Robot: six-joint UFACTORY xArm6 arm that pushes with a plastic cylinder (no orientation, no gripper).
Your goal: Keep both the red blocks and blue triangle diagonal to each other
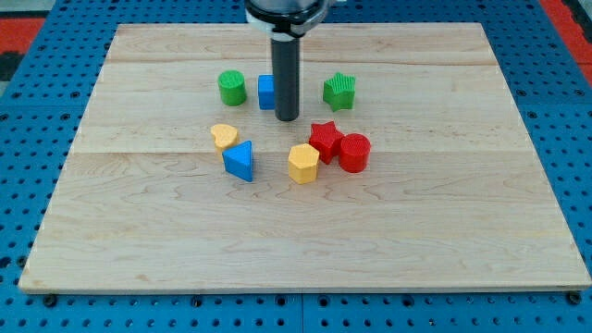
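The one camera looks down at a slant on a pale wooden bench [305, 240] that lies on a blue pegboard [28, 111]. The arm has no gripper to spread or press together; it ends in a straight dark rod [287, 74] that comes down from the view's top. My tip [288, 119] rests on the bench in the upper middle of the group of blocks.

Just at the view's left of the rod stands a blue cube [266, 92], partly hidden by the rod; whether rod and cube touch I cannot tell. Further to the view's left is a green cylinder [231, 88], near the cube but apart from it. At the view's right of the rod sits a green star [339, 91], also apart from it.

Below my tip, towards the view's bottom, lies the second row. The red star [324, 139] and the red cylinder [354, 153] touch each other, the cylinder at the view's right and a little lower. A yellow hexagon [302, 163] sits against the lower left side of the red star. The blue triangle [240, 160] stands well to the view's left of the red blocks, at about the same height as the yellow hexagon. A yellow heart [222, 136] lies just above the blue triangle, close to its upper left. My tip is apart from every block in this row, above and between the yellow heart and the red star.
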